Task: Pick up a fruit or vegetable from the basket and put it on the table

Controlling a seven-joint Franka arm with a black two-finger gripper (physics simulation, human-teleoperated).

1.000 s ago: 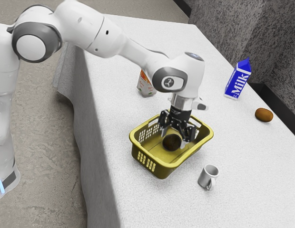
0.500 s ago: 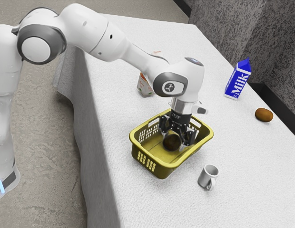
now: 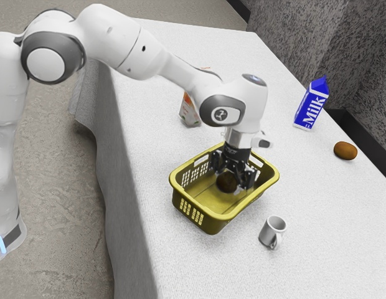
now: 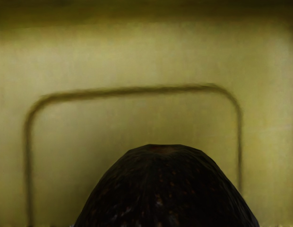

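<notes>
Okay so, the avocado (image 3: 226, 182) (pretty sure it's one, going by the dark pebbly skin) is right under the hand, inside the basket, and the gripper (image 3: 231, 180) looks clamped on it, one finger on either side. I'd guess it's got some weight for its size, firmish skin with maybe a little give, not fragile but bruisable. The rounded sides could squirm out of a shallow pinch, so I'd want the pads across its widest part, not up near the stem end.

Compared with half a second ago, the fruit has shifted a touch upward in the exterior view along with the hand, which is why I'm calling it gripped. Looks like a lift just starting.

Around the hand there's the yellow basket (image 3: 224, 216), same spot as before, so its rim is the thing to clear next. Just outside it, near the hand, is the mug (image 3: 272, 232); further off from the hand are the milk carton (image 3: 312, 106) and a brown roundish thing (image 3: 345, 151), neither moved.
</notes>
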